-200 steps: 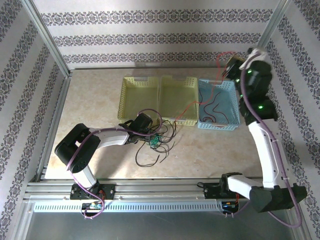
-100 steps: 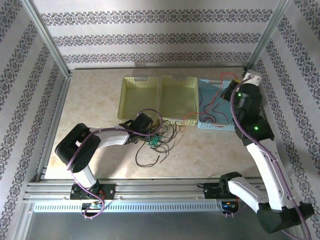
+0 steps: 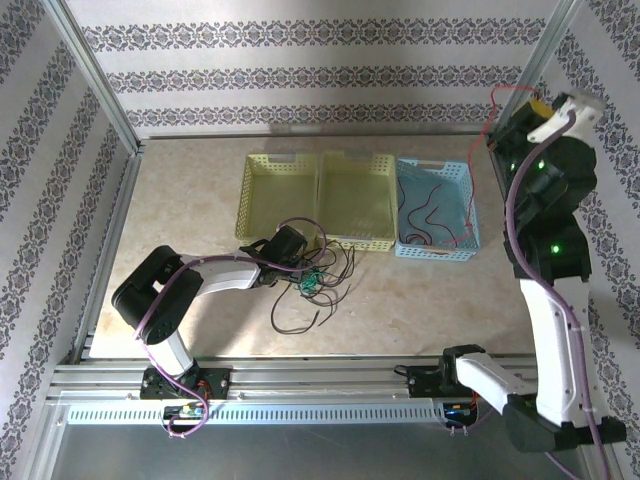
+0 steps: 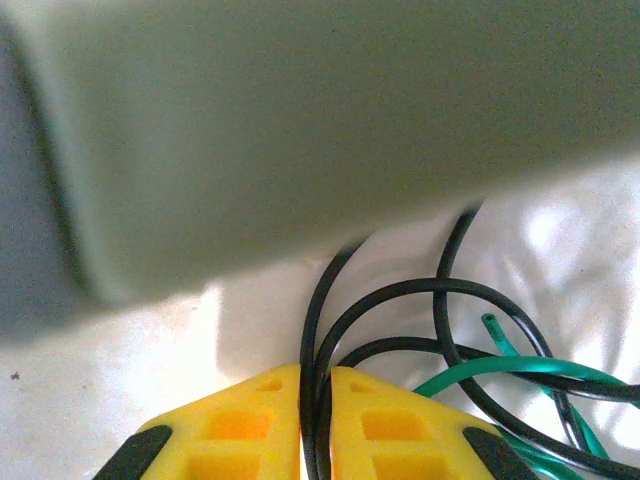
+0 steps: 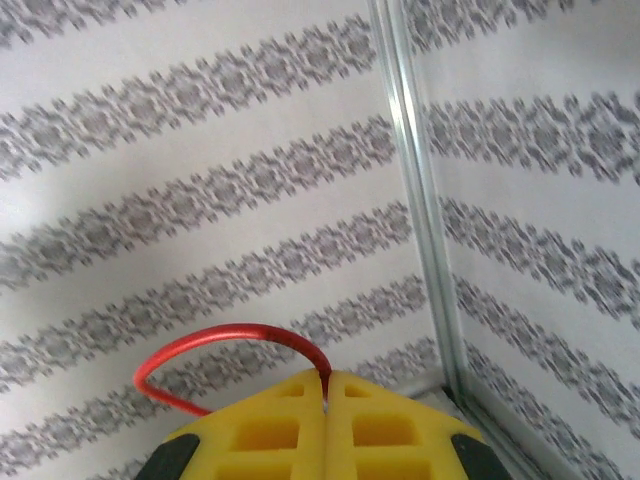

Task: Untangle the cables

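Red cable (image 5: pixel 230 332) hangs steeply from clenched right end effector (image 5: pixel 325 378) into blue basket (image 3: pixel 437 257); left end effector (image 4: pixel 315 375) pinches black cable (image 4: pixel 400 290).

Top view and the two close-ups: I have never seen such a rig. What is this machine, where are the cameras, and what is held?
Two robot arms bolted to a table. The top view looks down from above; each close-up comes from a wrist camera. On the table: two yellow baskets, a blue basket holding cables, and a tangle of black and green cables. The left gripper pinches a black cable from the tangle; the right gripper, raised, pinches a red cable.
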{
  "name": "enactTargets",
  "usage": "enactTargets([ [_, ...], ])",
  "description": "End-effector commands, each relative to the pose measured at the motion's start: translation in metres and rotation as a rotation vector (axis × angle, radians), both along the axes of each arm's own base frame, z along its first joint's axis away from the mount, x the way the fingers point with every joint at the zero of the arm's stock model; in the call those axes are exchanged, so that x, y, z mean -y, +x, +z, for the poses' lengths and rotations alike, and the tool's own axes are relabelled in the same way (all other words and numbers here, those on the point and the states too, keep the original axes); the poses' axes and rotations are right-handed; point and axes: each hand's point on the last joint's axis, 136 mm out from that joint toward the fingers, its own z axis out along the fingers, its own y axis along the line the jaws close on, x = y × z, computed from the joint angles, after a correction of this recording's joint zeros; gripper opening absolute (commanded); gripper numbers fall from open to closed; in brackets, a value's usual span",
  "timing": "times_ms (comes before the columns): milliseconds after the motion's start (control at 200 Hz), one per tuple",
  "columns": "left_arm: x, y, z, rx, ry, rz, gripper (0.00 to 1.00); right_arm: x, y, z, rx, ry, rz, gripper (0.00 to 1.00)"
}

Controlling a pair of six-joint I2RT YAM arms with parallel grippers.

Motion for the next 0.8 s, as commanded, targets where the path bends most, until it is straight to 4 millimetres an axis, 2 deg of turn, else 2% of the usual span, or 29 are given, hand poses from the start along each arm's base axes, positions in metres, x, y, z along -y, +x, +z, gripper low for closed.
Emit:
enactTargets([
  [0,-0.001,-0.021,-0.025,-0.084,0.056,-0.049,0.13,0.000,0.017,0.016,0.013,-0.050,0.000,0.00],
  [105,-0.002,-0.021,-0.022,-0.072,0.053,-0.048,0.13,0.001,0.042,0.002,-0.039,-0.085,-0.010,0.00],
  [220,-0.002,-0.022,-0.022,-0.070,0.054,-0.048,0.13,0.004,0.066,-0.041,-0.137,-0.096,-0.031,0.00],
  [305,-0.003,-0.022,-0.022,-0.070,0.057,-0.047,0.13,0.006,0.074,-0.073,-0.191,-0.084,-0.040,0.00],
  [380,-0.003,-0.023,-0.022,-0.073,0.060,-0.050,0.13,0.009,0.075,-0.086,-0.200,-0.070,-0.053,0.00],
  [490,-0.002,-0.023,-0.023,-0.075,0.062,-0.056,0.13,0.021,0.072,-0.083,-0.188,-0.063,-0.088,0.00],
  [675,0.000,-0.023,-0.026,-0.087,0.066,-0.065,0.13,0.042,0.062,-0.056,-0.120,-0.052,-0.141,0.00],
  [795,0.000,-0.023,-0.026,-0.086,0.065,-0.064,0.13,0.048,0.057,-0.042,-0.087,-0.053,-0.152,0.00],
])
